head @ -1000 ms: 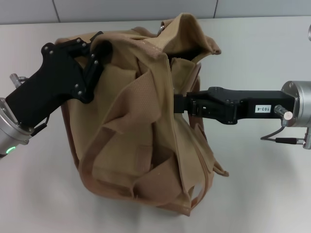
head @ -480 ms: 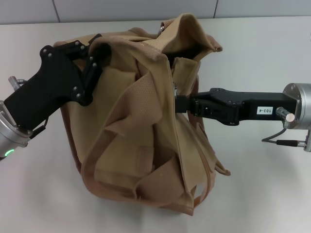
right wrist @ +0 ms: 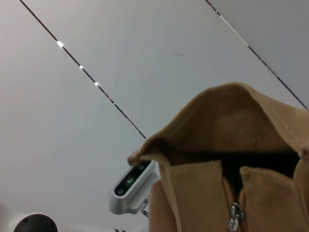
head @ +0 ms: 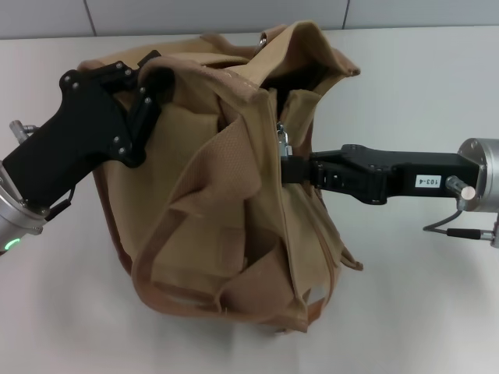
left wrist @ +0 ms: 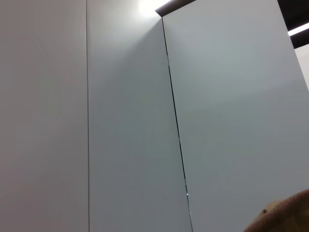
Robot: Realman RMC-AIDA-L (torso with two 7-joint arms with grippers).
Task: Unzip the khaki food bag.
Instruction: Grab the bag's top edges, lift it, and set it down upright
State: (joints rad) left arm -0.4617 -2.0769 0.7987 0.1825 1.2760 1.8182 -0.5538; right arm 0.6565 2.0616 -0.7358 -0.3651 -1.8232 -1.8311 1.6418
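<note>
The khaki food bag [head: 218, 226] stands crumpled in the middle of the white table, its handles slack over the front. My left gripper [head: 150, 82] is shut on the bag's top edge at the far left corner. My right gripper [head: 285, 170] reaches in from the right and is shut on the silver zipper pull [head: 280, 140] at the bag's top seam. Behind the pull the zipper gapes open as a dark slot [head: 300, 78]. The right wrist view shows the bag [right wrist: 227, 125], the pull [right wrist: 235, 216] and the open gap. The left wrist view shows only a corner of the bag [left wrist: 287, 217].
The white table [head: 421, 78] extends around the bag on all sides. A grey wall runs along the table's far edge [head: 234, 15]. The wrist views look up at grey panels [left wrist: 120, 121].
My right gripper has closed on the pull. The bag's top opening has widened and the bag has shifted slightly left. The left gripper has kept its hold.
</note>
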